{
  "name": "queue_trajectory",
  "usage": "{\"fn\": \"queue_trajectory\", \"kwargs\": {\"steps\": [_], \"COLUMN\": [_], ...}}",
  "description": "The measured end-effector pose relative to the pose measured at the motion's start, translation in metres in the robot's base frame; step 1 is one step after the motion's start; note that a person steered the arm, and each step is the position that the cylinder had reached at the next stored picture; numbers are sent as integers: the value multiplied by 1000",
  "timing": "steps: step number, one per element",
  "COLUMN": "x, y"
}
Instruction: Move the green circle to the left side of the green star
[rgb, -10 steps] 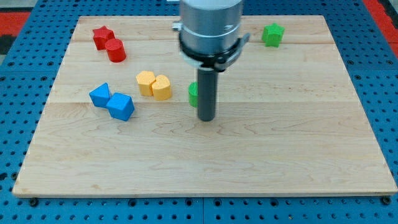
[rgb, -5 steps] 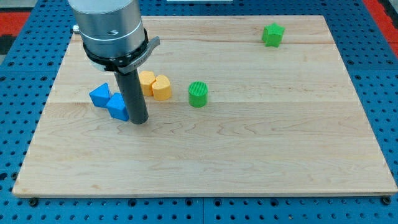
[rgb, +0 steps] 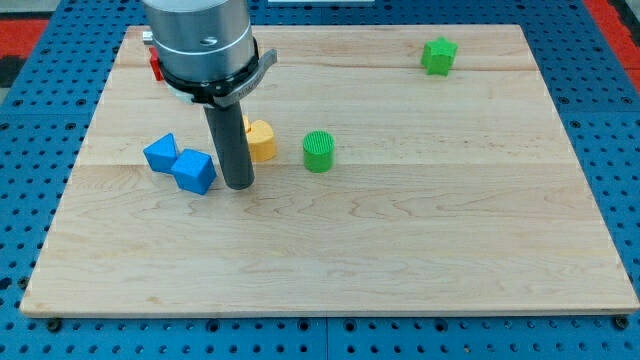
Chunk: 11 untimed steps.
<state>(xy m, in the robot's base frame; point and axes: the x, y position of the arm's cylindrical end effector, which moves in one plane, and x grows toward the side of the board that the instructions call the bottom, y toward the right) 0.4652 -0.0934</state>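
The green circle stands on the wooden board near its middle. The green star sits at the view's top right, far from the circle. My tip rests on the board to the left of the green circle, about a block's width or two away, and just right of a blue cube. The rod hides part of the yellow blocks behind it.
A second blue block sits left of the blue cube. A red block peeks out at the top left, mostly hidden by the arm's body. The board lies on a blue pegboard.
My tip swept far left from beside the green circle to the blue cube, then came back a little to the right. The blocks have not visibly moved.
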Motion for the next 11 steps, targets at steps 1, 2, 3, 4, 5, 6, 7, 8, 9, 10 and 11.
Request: {"fn": "queue_trajectory", "kwargs": {"steps": [1,2,3,4,5,6,7,8,9,10,11], "x": [-1,-2,-5,-6,-27,-46,-31,-22,-22,-25,-88], "y": [0,-1,-1,12,26,53,57,48,92,128,181]}}
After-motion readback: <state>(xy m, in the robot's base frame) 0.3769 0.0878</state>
